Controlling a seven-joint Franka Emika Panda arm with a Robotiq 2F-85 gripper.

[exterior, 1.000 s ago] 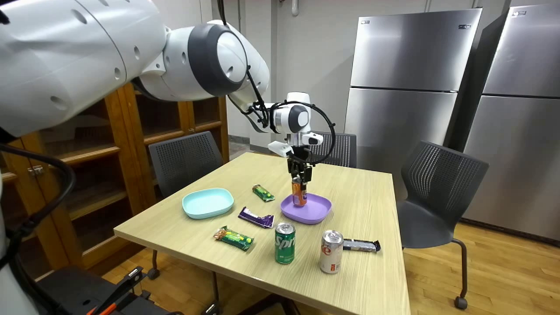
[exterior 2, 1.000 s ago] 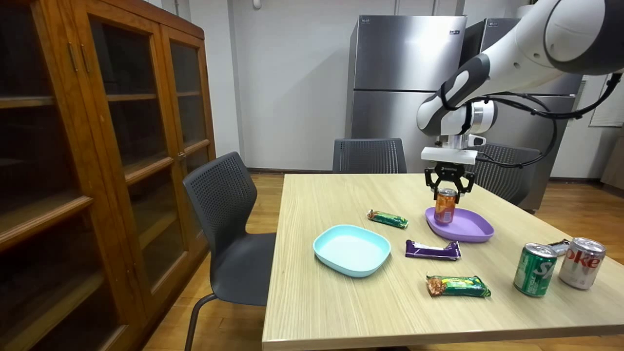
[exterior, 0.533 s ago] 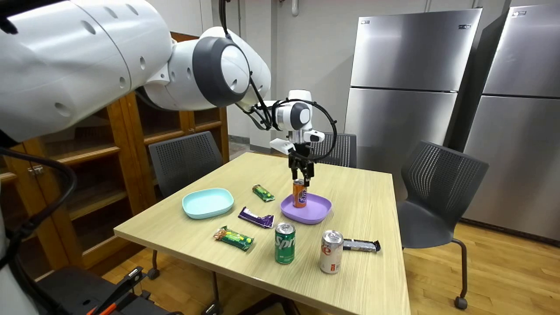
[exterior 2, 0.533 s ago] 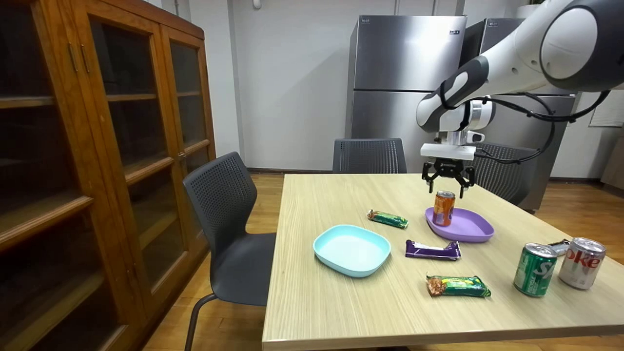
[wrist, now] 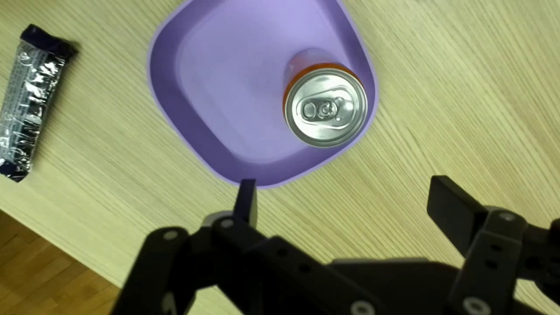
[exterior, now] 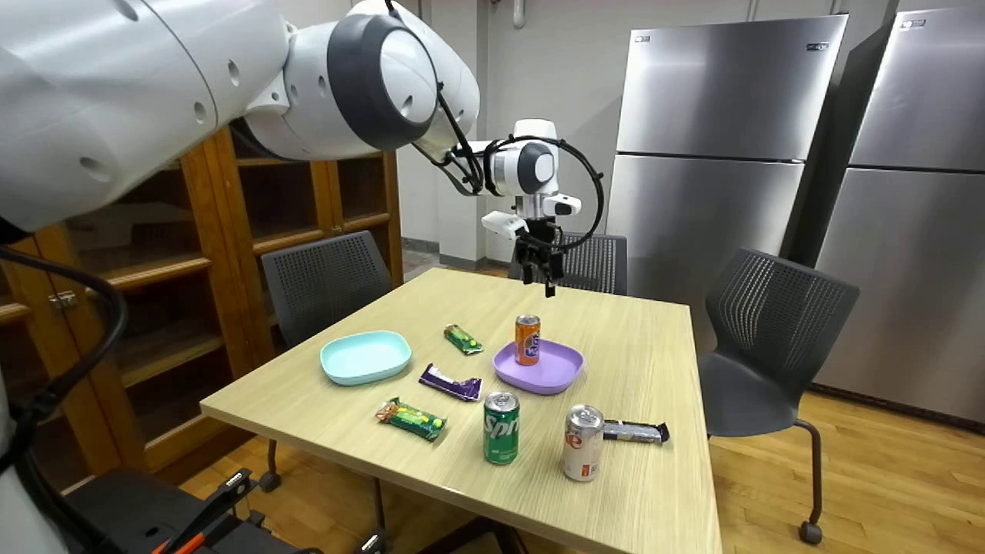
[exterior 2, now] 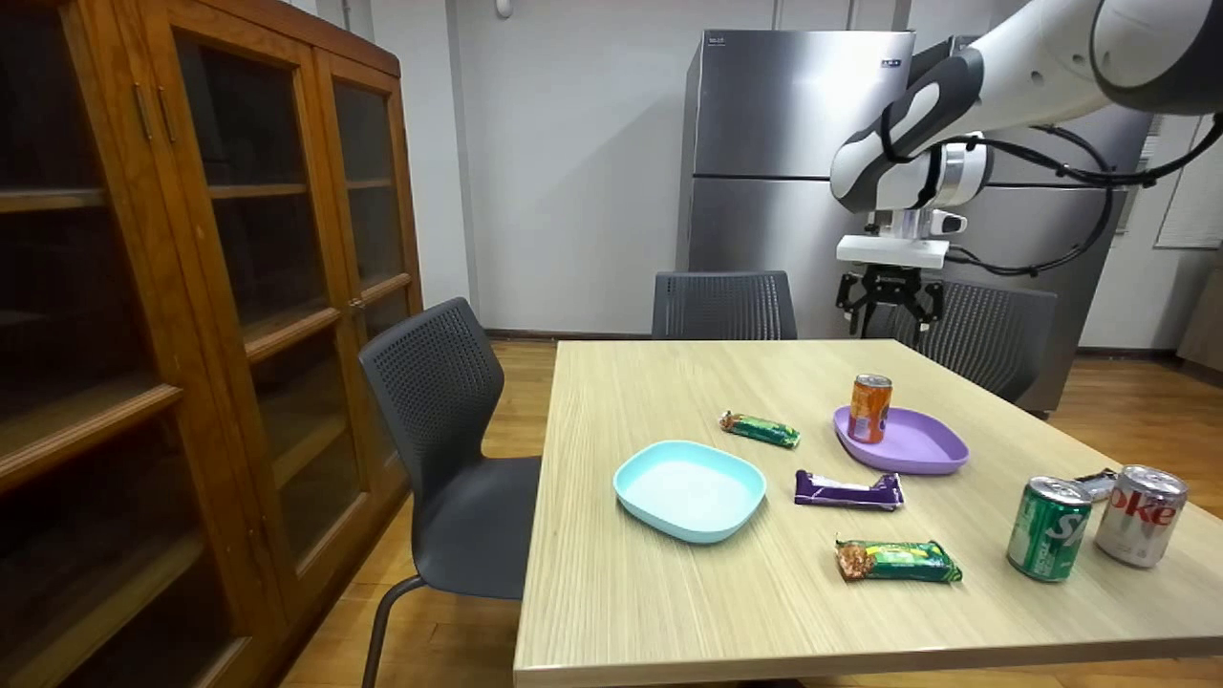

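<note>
Above the table, my gripper point(exterior: 539, 283) stands open, its fingers wide apart with nothing between them. The orange can point(exterior: 527, 341) is nearest to it, upright on the purple plate point(exterior: 560, 371), below and apart from the fingertips. In the wrist view the silver top of the orange can point(wrist: 326, 107) shows near one edge of the purple plate point(wrist: 227, 87), beyond the fingers point(wrist: 246, 203). Another exterior angle shows the gripper point(exterior 2: 889, 332) raised behind the orange can point(exterior 2: 869, 409).
A turquoise plate point(exterior 2: 690, 492), a green Sprite can point(exterior: 501, 431), a white-silver Coke can point(exterior: 582, 446), a purple-wrapped bar point(exterior: 452, 383), two green-wrapped bars point(exterior: 462, 339) and a silver-wrapped bar point(wrist: 30, 105) lie or stand on the table. Chairs point(exterior: 777, 338) surround it.
The gripper's fingers have spread off the orange can, and the arm has risen away from it. The can stays standing on the purple plate.
</note>
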